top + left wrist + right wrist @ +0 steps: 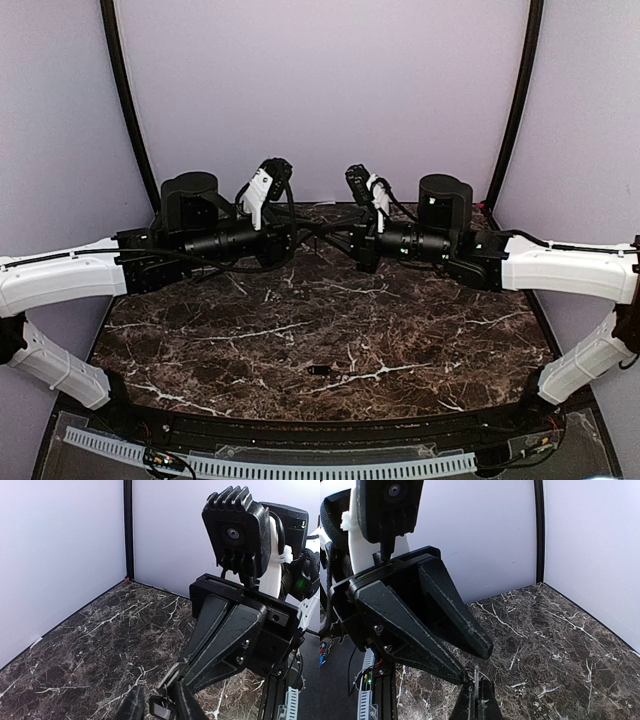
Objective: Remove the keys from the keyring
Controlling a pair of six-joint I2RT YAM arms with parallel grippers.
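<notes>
My right gripper [477, 682] is shut on a thin silvery keyring [476, 672], held well above the marble table at the back middle. A dark key [161, 711] hangs from the ring between the fingers of my left gripper [157, 692]. That gripper is open: the key head lies against its right finger [187, 702], with a gap to the left finger [131, 705]. The right gripper's closed fingers [225, 635] reach in from the upper right. Another key [322, 370] lies loose on the table near the front middle.
The dark marble table [200, 340] is ringed by pale lilac walls [320, 90] with black corner posts. A white cable strip [300, 465] runs along the near edge. Both arms [230, 240] span the back half of the table.
</notes>
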